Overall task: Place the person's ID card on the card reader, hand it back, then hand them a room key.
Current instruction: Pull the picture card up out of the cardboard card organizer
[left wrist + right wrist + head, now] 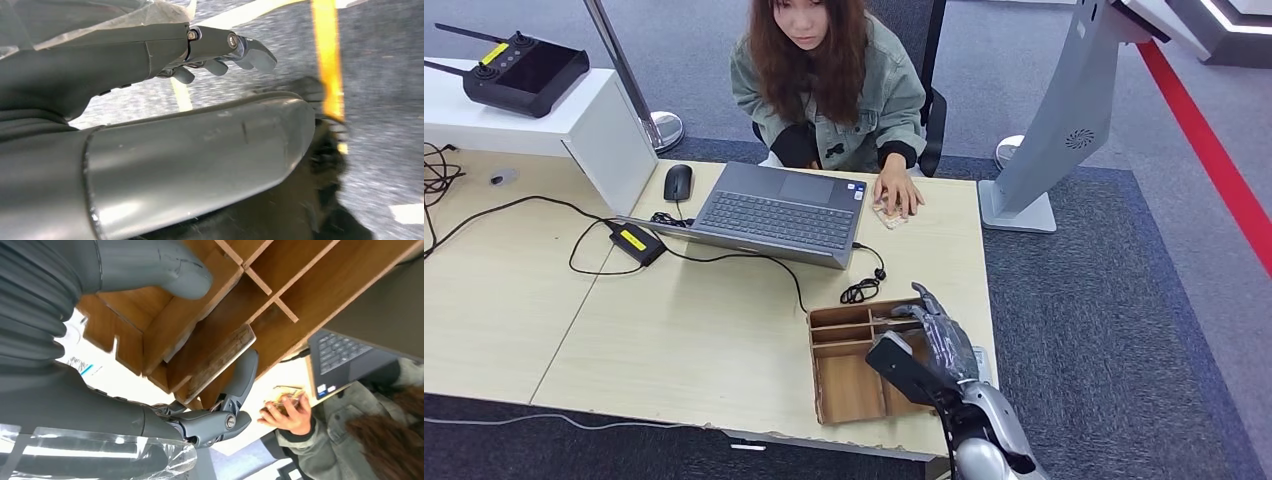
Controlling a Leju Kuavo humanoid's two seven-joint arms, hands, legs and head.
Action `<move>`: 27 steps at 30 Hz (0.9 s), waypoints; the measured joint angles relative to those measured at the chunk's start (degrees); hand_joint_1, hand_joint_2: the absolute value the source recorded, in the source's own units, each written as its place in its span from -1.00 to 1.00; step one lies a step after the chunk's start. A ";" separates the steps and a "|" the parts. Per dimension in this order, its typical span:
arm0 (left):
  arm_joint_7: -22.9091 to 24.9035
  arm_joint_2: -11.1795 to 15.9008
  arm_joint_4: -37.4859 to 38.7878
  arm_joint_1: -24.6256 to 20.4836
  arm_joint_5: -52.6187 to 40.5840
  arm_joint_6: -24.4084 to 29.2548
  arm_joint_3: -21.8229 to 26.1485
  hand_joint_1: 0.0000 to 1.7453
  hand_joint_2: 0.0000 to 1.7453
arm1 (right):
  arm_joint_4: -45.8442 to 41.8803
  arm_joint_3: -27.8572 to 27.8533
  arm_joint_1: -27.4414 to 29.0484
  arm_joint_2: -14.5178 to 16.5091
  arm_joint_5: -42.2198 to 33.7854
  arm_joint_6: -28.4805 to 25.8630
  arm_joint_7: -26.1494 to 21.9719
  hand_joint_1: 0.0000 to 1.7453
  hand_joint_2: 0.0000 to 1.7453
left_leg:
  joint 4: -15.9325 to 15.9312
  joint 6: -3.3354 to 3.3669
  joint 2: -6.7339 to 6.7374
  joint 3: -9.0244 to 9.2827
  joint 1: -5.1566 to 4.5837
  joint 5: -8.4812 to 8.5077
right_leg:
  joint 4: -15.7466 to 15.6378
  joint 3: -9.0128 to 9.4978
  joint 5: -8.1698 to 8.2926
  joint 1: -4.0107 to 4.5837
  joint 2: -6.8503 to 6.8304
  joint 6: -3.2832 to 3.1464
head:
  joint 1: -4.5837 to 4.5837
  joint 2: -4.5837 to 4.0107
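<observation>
My right hand (936, 338) hovers over a wooden divided tray (816, 372) near the table's front right corner. In the right wrist view a thin wood-coloured card (220, 362), the room key, lies tilted in the tray (305, 285). One finger (245, 372) of my right hand (210, 420) lies along the card's edge, while the thumb (170, 265) sits apart over another compartment; a firm hold is unclear. A seated person's hand (898, 190) rests on a small card (889, 216) on the table. My left hand (220, 52) hangs over the floor holding nothing, fingers loosely bent.
An open laptop (779, 210) sits mid-table with a mouse (677, 182), a power brick (636, 242) and a coiled cable (861, 290) just behind the tray. A white box (609, 140) carrying a controller (519, 70) stands at the back left. A grey kiosk stand (1064, 130) rises right of the table.
</observation>
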 joint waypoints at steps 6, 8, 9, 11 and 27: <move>-2.48 -0.56 0.00 -0.31 0.00 -0.28 0.01 -1.00 -1.00 | -1.57 0.02 -1.13 -0.51 1.97 1.75 1.74 0.02 1.00 | 0.00 0.00 0.00 0.04 0.00 0.00 | 0.00 0.03 0.00 0.00 0.00 0.00 | 0.00 0.00; -2.56 -0.63 0.00 -0.32 0.00 -0.29 0.01 -1.00 -1.00 | -1.76 0.02 -1.18 -0.57 2.68 1.53 1.57 0.04 1.00 | 0.00 0.00 -0.01 0.04 0.00 0.00 | 0.00 0.03 0.00 0.00 0.00 0.00 | 0.01 0.00; -2.55 -0.67 0.00 -0.33 0.00 -0.29 0.01 -1.00 -1.00 | -1.80 0.02 -1.20 -0.60 3.15 1.34 1.44 0.04 1.00 | 0.00 0.00 -0.01 0.03 0.00 -0.01 | 0.00 0.03 0.00 0.00 0.00 0.00 | 0.00 0.00; -2.39 -0.75 0.00 -0.39 0.00 -0.25 0.01 -1.00 -1.00 | -1.85 0.01 -1.21 -0.66 4.03 1.01 1.23 0.06 1.00 | 0.00 0.00 -0.01 0.03 0.00 -0.01 | 0.00 0.02 -0.01 0.00 0.00 0.00 | -0.01 0.00; -1.94 -1.03 0.00 -0.67 0.00 0.07 0.01 -1.00 -1.00 | -2.16 -0.03 -1.16 -0.76 5.91 0.20 0.91 0.28 1.00 | 0.00 0.00 -0.01 0.03 0.00 -0.01 | 0.00 0.02 -0.01 0.00 0.00 0.00 | 0.01 0.00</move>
